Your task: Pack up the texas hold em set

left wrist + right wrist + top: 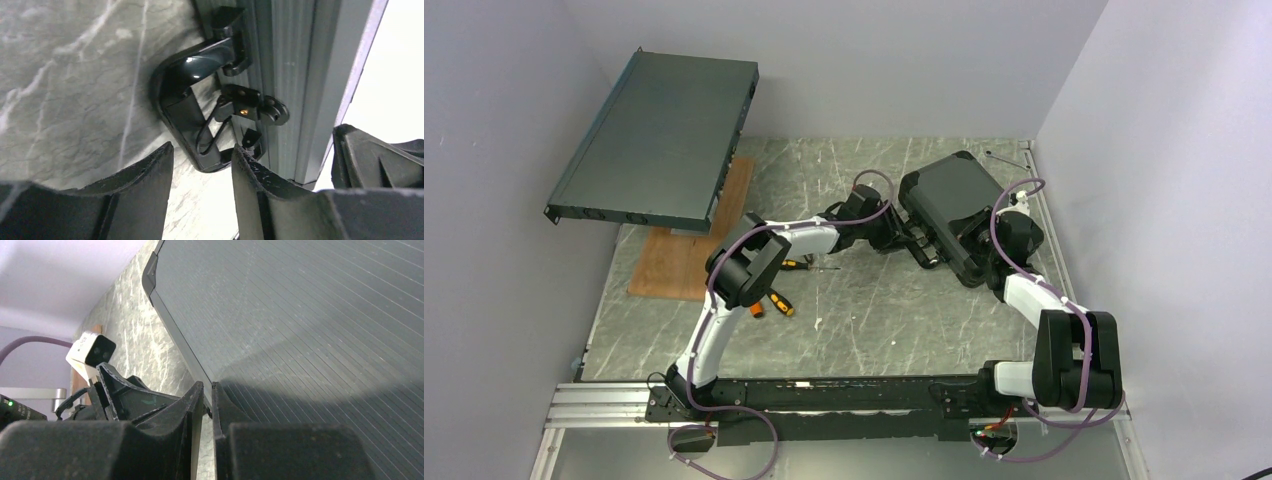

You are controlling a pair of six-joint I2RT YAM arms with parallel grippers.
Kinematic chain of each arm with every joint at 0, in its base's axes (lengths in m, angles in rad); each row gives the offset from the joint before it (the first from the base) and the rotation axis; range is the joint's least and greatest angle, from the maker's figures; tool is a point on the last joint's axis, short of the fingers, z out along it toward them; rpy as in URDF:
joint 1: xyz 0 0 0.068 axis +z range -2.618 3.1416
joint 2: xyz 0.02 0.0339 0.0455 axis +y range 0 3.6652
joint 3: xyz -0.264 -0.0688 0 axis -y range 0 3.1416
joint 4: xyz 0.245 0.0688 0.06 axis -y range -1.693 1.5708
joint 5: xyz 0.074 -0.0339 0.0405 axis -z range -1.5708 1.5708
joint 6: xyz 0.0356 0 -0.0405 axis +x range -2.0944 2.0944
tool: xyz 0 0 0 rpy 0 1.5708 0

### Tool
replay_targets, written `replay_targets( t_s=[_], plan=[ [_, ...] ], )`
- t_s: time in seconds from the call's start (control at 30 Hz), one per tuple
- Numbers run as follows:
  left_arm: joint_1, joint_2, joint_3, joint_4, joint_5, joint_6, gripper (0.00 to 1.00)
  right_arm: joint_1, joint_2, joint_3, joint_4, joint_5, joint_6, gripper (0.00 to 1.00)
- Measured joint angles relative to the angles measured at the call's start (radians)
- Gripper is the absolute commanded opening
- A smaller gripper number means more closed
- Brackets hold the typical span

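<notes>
The marbled grey table (854,330) carries everything. At ten o'clock, a flat dark-grey rack unit (659,140) leans on the wall; whatever is on its front strip is too small to read. The black case (949,185) lies shut at one o'clock on the table, its contents hidden. No lettering on its ribbed lid is legible from my right wrist. A wooden board (686,245) sits at nine o'clock, partly covered by the rack unit. My left arm cuts off two orange-handled screwdrivers (776,300) near the middle. My left pincer (202,167) is released and gapes just short of the case's glossy handle (200,65) and latch (250,106). My right pincer (207,405) is clenched on the thin rim of the case.
</notes>
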Motion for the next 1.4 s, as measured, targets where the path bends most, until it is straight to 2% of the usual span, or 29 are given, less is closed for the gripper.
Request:
replay_targets(
  t_s=[0.17, 0.43, 0.73, 1.27, 1.3, 1.4],
  plan=[
    [0.0, -0.002, -0.008, -0.012, -0.012, -0.01, 0.45, -0.002, 0.002, 0.0, 0.002, -0.004, 0.0, 0.15],
    [0.0, 0.025, 0.013, 0.07, 0.031, -0.06, 0.4, -0.002, 0.002, 0.0, 0.003, -0.005, 0.0, 0.15],
    [-0.003, 0.039, 0.025, 0.071, 0.036, -0.051, 0.49, -0.002, 0.006, 0.0, 0.009, -0.008, 0.0, 0.14],
    [-0.004, 0.005, -0.011, 0.059, 0.011, -0.025, 0.48, -0.003, 0.011, 0.0, 0.017, -0.015, 0.0, 0.14],
    [-0.004, 0.005, -0.011, 0.058, 0.011, -0.025, 0.49, -0.003, 0.012, 0.0, 0.017, -0.015, 0.0, 0.14],
    [-0.003, 0.005, -0.013, 0.047, -0.002, -0.02, 0.61, -0.003, 0.012, 0.0, 0.018, -0.016, 0.0, 0.14]
  ],
)
